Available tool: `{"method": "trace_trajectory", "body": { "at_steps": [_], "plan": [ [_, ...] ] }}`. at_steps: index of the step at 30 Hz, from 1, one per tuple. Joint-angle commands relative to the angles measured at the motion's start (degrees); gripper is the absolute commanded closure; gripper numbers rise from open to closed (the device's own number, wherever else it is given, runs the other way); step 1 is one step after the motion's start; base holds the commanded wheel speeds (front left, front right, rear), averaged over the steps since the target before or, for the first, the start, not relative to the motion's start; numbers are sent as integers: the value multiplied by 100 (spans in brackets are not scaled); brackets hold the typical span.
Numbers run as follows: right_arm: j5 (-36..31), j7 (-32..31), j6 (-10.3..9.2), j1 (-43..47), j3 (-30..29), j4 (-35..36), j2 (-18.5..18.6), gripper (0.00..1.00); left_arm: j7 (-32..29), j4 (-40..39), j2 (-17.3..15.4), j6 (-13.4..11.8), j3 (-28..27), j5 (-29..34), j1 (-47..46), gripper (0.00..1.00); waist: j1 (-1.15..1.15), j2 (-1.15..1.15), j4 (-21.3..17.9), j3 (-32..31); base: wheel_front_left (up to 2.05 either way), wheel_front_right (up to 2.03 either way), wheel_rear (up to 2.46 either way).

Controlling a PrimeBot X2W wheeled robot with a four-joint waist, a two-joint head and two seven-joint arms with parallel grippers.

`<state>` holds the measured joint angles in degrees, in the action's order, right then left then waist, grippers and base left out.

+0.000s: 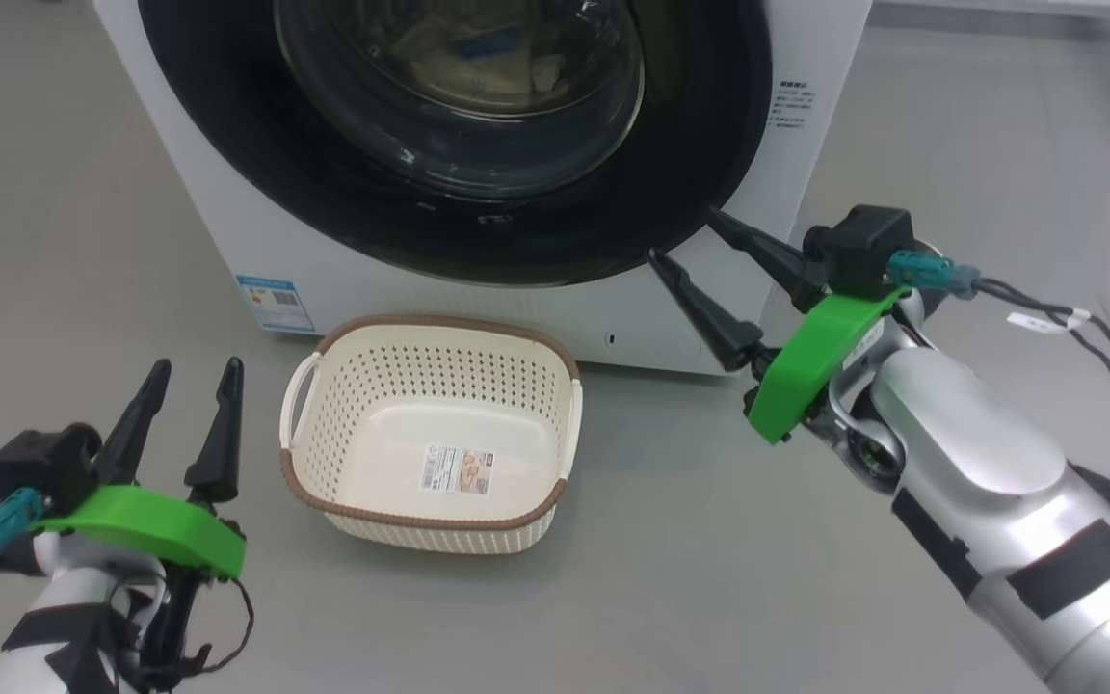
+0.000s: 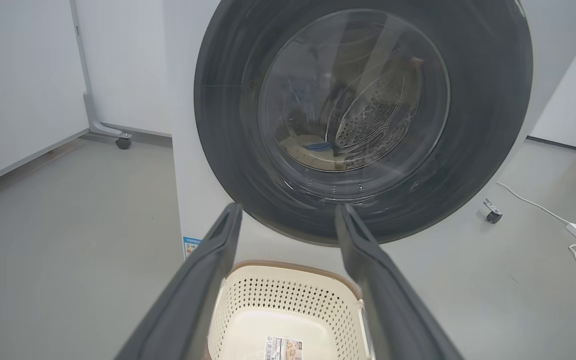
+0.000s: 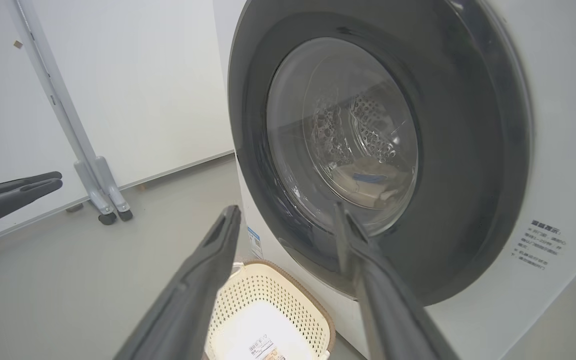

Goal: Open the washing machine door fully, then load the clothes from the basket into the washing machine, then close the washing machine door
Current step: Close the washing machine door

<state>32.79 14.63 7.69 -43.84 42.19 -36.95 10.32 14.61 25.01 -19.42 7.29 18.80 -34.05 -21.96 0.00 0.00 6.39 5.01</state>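
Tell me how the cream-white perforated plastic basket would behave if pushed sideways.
The basket holds only a label, so it is probably light. On the smooth grey floor it would likely slide, not tip, being wide and low. Its perforated walls may flex slightly.

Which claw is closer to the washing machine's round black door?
The right claw, its tips almost at the glossy black door rim; the left claw sits beside the cream perforated basket.
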Motion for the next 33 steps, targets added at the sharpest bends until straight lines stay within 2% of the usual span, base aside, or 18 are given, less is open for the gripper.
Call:
{"method": "trace_trajectory", "body": {
  "at_steps": [1, 7, 15, 25, 28, 33],
  "plan": [
    [10, 37, -20, 60, -17, 206, -85, 0, 39, -101, -295, 20, -221, -67, -156, 0, 0, 0, -116, -168, 0, 0, 0],
    [-63, 37, -20, 467, -189, 369, -63, 0, 39, -31, -416, 20, -213, -132, -98, 0, 0, 0, -254, -381, 0, 0, 0],
    [-319, 37, -20, 1036, -749, 693, 59, 0, 39, -18, -557, 20, -342, -164, 32, 0, 0, 0, -466, -533, 0, 0, 0],
    [-713, 37, -20, 1955, -2109, 1058, 114, 0, 39, -59, -635, 20, -589, -137, 243, 0, 0, 0, -682, -642, 0, 0, 0],
    [-910, 37, -20, 2257, -2706, 1124, 30, 0, 39, -52, -635, 20, -726, -92, 337, 0, 0, 0, -744, -660, 0, 0, 0],
    [-1153, 37, -20, 2500, -3253, 1186, -84, 0, 39, 22, -607, 20, -907, 6, 410, 0, 0, 0, -782, -674, 0, 0, 0]
  ]
}}
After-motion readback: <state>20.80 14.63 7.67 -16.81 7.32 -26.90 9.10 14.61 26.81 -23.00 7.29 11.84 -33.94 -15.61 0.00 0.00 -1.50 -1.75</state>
